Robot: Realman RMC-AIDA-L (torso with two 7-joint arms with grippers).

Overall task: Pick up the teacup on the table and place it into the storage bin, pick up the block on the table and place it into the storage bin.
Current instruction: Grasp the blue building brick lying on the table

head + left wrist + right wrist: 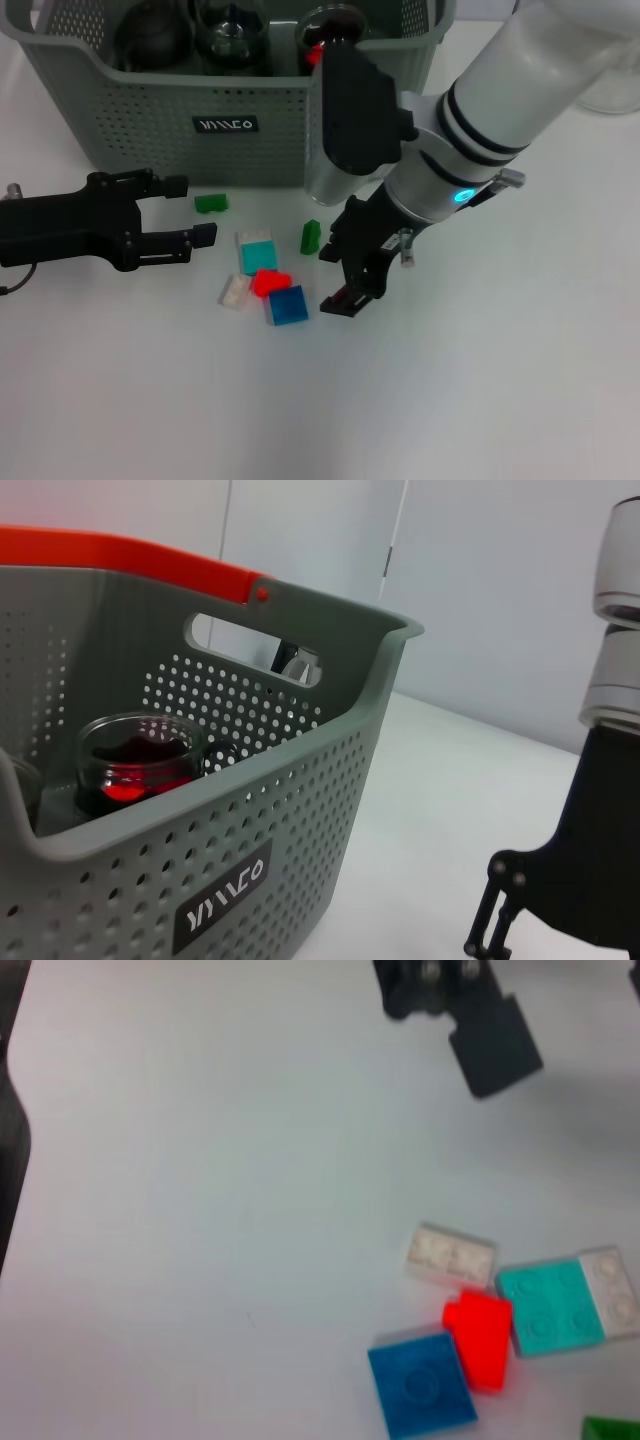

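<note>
Nearest, on the white table (480, 400), a loose huddle of blocks: a blue block (287, 305) touching a red block (268, 282), a pale whitish block (235, 291) just beside them, and a teal block (258, 254) behind, with white on its far edge.

The right gripper (352, 270) hangs just right of the huddle, fingers spread apart and holding nothing, lower fingertip close to the blue block. A small green block (311, 236) stands just beside its upper finger.

The left gripper (190, 211) hangs above the table at the left, fingers apart, empty. Another green block (211, 203) sits just off its upper fingertip.

Farthest, the storage bin (150, 130) stands behind everything. Inside it, a glass teacup (135, 765) with something red in it, beside darker glassware I cannot make out.
</note>
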